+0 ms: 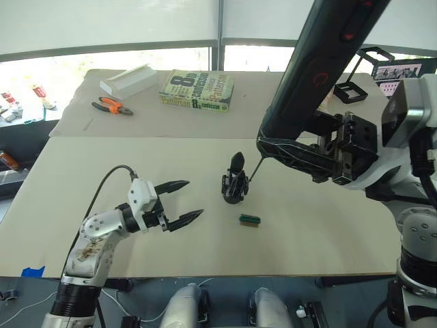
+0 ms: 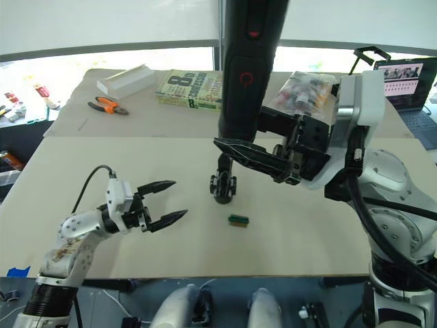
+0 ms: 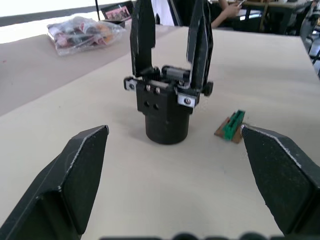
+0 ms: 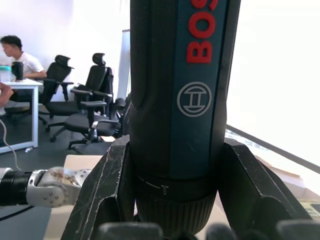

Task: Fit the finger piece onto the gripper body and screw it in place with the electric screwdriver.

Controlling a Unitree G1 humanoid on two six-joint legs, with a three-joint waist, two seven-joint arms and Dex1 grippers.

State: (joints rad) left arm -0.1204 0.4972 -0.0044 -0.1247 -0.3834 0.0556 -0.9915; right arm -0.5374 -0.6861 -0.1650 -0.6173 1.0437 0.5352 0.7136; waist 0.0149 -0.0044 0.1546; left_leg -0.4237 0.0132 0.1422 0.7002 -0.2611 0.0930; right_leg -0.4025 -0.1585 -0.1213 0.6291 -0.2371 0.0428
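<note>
The gripper body (image 1: 233, 186) stands upright at the middle of the table, a black round base with a boxy top (image 3: 167, 102). Two black pointed fingers (image 3: 142, 35) rise from it; I cannot tell which is the finger piece. My right gripper (image 1: 290, 149) is shut on the electric screwdriver (image 1: 321, 68), a thick black cylinder slanting down to the left. Its thin metal bit (image 1: 255, 169) points at the body's right side, close to it. My left gripper (image 1: 183, 201) is open, low over the table to the left of the body, aimed at it and apart from it.
A small green block (image 1: 249, 219) lies just in front and to the right of the body. At the back are a book (image 1: 198, 90), orange pliers (image 1: 113, 106), a white box (image 1: 128, 80), a bag of small items (image 2: 304, 92) and a laptop (image 2: 410, 75).
</note>
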